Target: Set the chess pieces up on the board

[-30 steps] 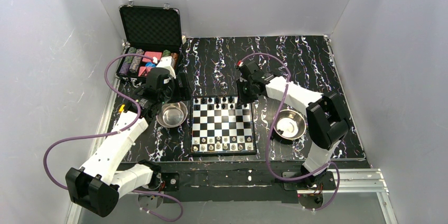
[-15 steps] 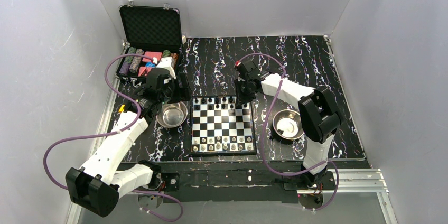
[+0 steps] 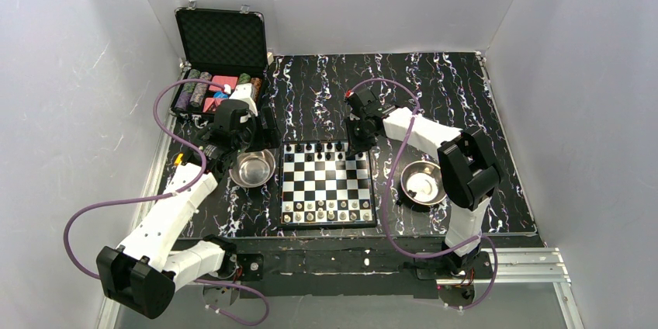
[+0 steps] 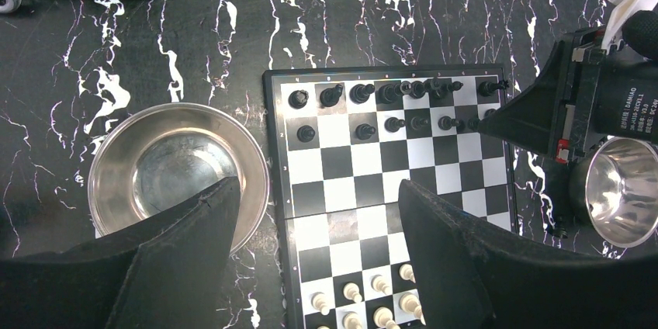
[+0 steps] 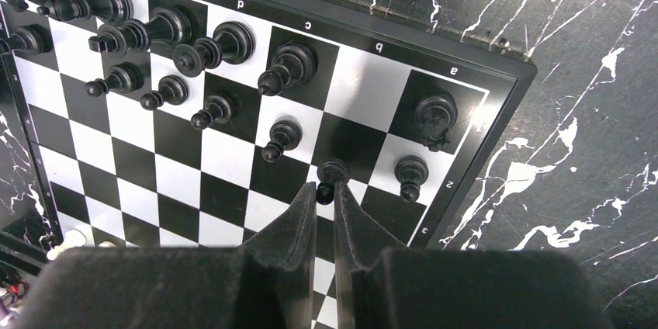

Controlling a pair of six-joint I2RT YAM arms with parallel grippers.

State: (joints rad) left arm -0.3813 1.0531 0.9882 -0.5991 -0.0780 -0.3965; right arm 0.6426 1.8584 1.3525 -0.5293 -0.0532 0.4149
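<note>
The board (image 3: pixel 327 181) lies at the table's middle. Black chess pieces (image 3: pixel 322 147) fill its two far rows, but for one square in each, and pale ones (image 3: pixel 326 210) its two near rows. My right gripper (image 5: pixel 325 194) is over the board's far right corner, shut on the head of a black pawn (image 5: pixel 332 171). That pawn stands upright in the second row, beside another pawn (image 5: pixel 410 169). Whether its base touches the board I cannot tell. My left gripper (image 4: pixel 316 186) hangs open above the board's left edge (image 4: pixel 273 189), holding nothing.
One steel bowl (image 3: pixel 254 167) sits left of the board and another (image 3: pixel 423 181) sits right of it. An open black case (image 3: pixel 221 42) with poker chips (image 3: pixel 194 90) stands at the far left. Grey walls close in the table on three sides.
The right arm's elbow has swung left and its gripper has shifted slightly left at the board's far right corner, still holding the pawn. The left arm has not moved.
</note>
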